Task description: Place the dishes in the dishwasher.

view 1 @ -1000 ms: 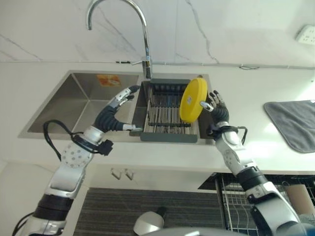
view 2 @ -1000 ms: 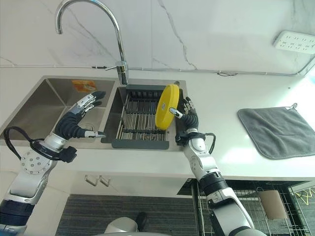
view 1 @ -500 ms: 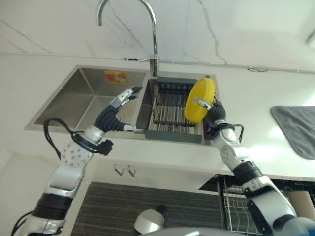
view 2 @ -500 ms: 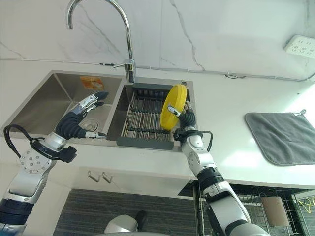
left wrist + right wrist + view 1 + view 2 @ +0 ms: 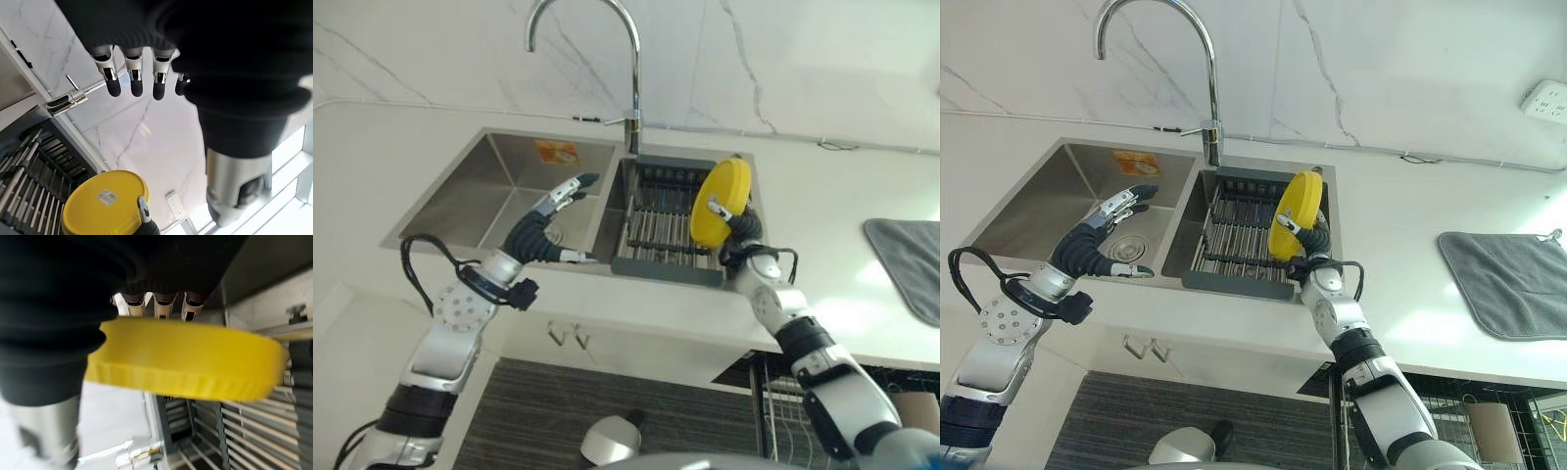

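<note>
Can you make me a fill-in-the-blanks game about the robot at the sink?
1. The right hand holds a plate whose colour is ____.
2. The plate is held over the dark ____ set in the sink.
3. The left hand hovers with its fingers ____.
4. The grey cloth lies on the ____.

Missing words: yellow; rack; open; counter

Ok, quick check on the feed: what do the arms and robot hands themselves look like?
Both arms are silver-grey jointed segments with black bands. The left robot hand and right robot hand have silver fingers with dark tips, and a dark ribbed cover over the back of the hand and wrist. The left forearm carries a round perforated silver disc.
</note>
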Robot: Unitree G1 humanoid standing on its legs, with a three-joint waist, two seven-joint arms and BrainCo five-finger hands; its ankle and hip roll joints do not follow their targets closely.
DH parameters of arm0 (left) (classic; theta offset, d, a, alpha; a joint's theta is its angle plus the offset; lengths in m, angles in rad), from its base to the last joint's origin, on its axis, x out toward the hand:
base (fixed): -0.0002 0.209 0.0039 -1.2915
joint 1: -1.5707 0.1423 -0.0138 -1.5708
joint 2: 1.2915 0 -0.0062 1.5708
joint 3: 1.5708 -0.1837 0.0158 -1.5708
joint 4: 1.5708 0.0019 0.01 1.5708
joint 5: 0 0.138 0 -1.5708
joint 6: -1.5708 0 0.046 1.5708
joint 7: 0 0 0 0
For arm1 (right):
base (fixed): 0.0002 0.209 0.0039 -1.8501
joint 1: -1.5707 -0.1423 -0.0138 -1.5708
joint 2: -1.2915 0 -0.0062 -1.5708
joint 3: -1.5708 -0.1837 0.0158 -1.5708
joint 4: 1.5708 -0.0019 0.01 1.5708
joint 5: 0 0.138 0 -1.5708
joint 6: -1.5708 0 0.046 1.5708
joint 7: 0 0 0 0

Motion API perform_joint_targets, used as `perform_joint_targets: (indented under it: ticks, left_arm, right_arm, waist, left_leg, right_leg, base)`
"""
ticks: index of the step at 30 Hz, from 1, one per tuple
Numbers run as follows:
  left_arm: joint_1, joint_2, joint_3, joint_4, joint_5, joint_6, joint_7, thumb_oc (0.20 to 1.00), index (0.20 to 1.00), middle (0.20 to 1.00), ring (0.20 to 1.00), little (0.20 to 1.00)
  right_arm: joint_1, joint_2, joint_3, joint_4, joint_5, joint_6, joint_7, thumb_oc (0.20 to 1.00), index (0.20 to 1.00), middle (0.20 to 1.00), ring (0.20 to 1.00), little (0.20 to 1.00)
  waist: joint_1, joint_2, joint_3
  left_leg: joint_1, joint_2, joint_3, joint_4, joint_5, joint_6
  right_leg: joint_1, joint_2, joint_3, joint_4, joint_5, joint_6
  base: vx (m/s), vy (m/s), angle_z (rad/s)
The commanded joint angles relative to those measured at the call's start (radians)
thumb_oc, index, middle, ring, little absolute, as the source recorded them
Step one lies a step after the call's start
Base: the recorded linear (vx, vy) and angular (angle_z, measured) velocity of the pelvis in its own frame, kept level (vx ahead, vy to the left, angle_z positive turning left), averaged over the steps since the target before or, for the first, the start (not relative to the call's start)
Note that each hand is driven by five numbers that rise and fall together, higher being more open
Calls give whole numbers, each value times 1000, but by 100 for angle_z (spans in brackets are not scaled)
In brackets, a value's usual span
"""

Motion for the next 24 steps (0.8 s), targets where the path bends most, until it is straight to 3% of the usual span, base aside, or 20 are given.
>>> perform_joint_targets:
  ticks: [1, 7, 15, 22, 24]
  left_arm:
    - [-34, 43, -28, -24, -48, -25, 5, 1000, 1000, 1000, 1000, 1000]
    - [-37, 57, -41, -20, -67, -21, 2, 1000, 1000, 1000, 1000, 1000]
    - [-37, 56, -61, -18, -77, -17, -1, 1000, 1000, 1000, 1000, 1000]
    - [-27, 54, -66, -19, -83, -21, 3, 1000, 1000, 1000, 1000, 1000]
    - [-24, 52, -68, -18, -87, -28, 4, 1000, 1000, 1000, 1000, 1000]
  right_arm:
    - [-109, 4, 12, 21, -65, -13, -83, 200, 200, 200, 200, 200]
    - [-164, -7, 0, 86, -103, 4, -192, 200, 200, 200, 200, 200]
    - [-178, 1, 13, 116, -79, -14, -201, 200, 200, 200, 200, 200]
    - [-171, 10, 6, 128, 3, -92, -165, 200, 200, 200, 200, 200]
    - [-159, 21, -1, 107, 87, -156, -131, 200, 200, 200, 200, 200]
  waist:
    - [36, 23, -84]
    - [51, 32, -83]
    - [56, 39, -84]
    - [59, 45, -85]
    - [57, 44, -84]
  left_leg:
    - [10, 60, 18, -25, -15, -9]
    - [7, 57, 7, -23, -16, -8]
    - [8, 55, -3, -22, -15, -8]
    - [7, 55, -10, -23, -10, -11]
    - [7, 56, -8, -24, -7, -12]
  right_leg:
    - [-28, -107, -16, 60, 85, 55]
    - [-25, -112, -25, 62, 86, 55]
    - [-24, -110, -23, 65, 79, 52]
    - [-19, -107, -27, 62, 76, 51]
    - [-16, -106, -28, 60, 78, 51]
  base:
    - [34, 3, 13]
    - [19, 5, 4]
    - [4, -1, 1]
    - [0, 0, 0]
    - [-36, 18, 4]
